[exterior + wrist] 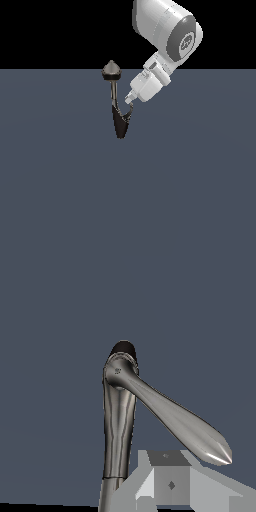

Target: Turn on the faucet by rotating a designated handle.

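We logged the faucet (118,102) standing just left of centre in the upper half of the exterior view, on the flat grey worktop (60,200). Its cone-topped cap sat at the top, a slim stem ran down from it, and the dark tapered body came to a narrow, blunt end below. The handle (128,113) — a thin silvery prong — branched from the body toward the exterior view's right.

The claw (129,99) had its tip just above the handle, apparently touching or very nearly touching it; at this size we could not tell which. The white arm reached down to it from the upper right of the frame.

In the wrist view the handle (175,418) appeared as a long, tapering lever running from a pivot near the centre of the frame toward the lower right, with the faucet's stem (118,431) beside it. Pale parts of the claw (170,483) filled the lower middle, directly under the lever's broad end. Whether its fingers were apart or together we could not tell — neither view showed the tips clearly.

Our judgement of progress: the approach looked complete and the claw was placed to push the handle, but nothing in the views showed whether it had been rotated. The turn itself we took as what remained.
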